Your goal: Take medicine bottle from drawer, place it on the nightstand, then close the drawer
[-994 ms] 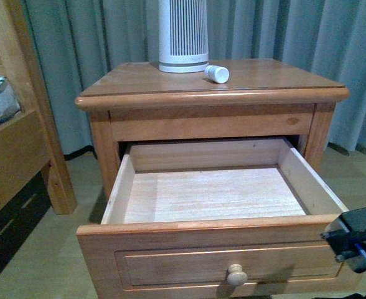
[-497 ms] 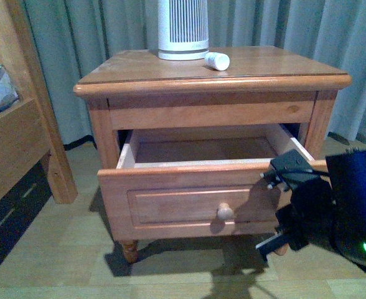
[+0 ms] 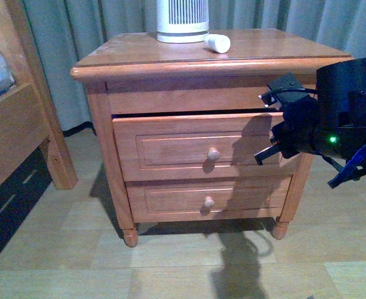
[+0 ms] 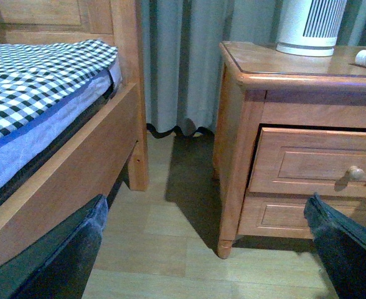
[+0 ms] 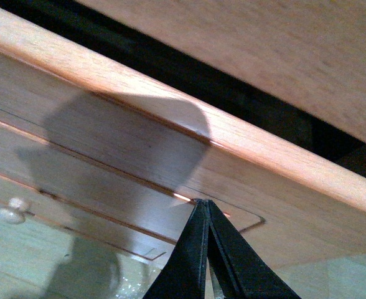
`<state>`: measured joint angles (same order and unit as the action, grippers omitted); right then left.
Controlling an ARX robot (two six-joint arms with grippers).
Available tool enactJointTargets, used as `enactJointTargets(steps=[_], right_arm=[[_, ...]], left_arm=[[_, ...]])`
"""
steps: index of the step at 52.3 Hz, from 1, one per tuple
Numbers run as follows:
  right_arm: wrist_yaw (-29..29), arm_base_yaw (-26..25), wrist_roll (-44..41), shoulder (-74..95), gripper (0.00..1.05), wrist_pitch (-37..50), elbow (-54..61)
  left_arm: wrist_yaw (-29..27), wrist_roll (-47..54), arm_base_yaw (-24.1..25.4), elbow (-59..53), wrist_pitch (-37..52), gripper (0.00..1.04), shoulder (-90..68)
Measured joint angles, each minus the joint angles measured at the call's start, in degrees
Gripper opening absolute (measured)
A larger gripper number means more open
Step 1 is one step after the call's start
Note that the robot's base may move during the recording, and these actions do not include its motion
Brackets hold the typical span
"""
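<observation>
Right gripper (image 5: 203, 208) clenched empty, tips against the drawer (image 3: 195, 149) front, nearly shut; medicine bottle (image 3: 218, 43) lies on the nightstand (image 3: 170, 53) top.

Medicine bottle (image 3: 218, 43) atop nightstand (image 3: 170, 62)

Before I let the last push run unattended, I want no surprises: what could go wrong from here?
The upper wooden drawer with the round knob is nearly shut, though a dark gap remains along its top; stopping now may leave it ajar. The shut right end effector presses its thin tip on the front near one side, so it could slip or scratch the wood. The small white medicine bottle lies on its side on the reddish-brown wooden nightstand; a hard bump might roll it.
</observation>
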<state>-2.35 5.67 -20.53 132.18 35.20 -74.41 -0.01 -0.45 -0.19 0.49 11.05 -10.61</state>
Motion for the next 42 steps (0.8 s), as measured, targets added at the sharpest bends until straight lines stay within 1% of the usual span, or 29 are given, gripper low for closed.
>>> enactJointTargets(steps=[11, 16, 25, 34, 42], right_arm=[[0.3, -0.5, 1.3, 1.1, 0.03, 0.1, -2.1], [0.5, -0.7, 3.5, 1.1, 0.03, 2.8, -1.8], [0.3, -0.6, 8.3, -0.7, 0.03, 8.1, 2.4], [1.8, 0.5, 18.4, -10.8, 0.03, 10.7, 13.4], [4.5, 1.6, 26.7, -19.7, 0.03, 9.6, 24.1]], left_arm=[[0.0, 0.0, 0.0, 0.0, 0.0, 0.98, 0.0], [0.0, 0.0, 0.0, 0.0, 0.0, 0.98, 0.0], [0.0, 0.0, 0.0, 0.0, 0.0, 0.98, 0.0], [0.0, 0.0, 0.0, 0.0, 0.0, 0.98, 0.0], [0.0, 0.0, 0.0, 0.0, 0.0, 0.98, 0.0]])
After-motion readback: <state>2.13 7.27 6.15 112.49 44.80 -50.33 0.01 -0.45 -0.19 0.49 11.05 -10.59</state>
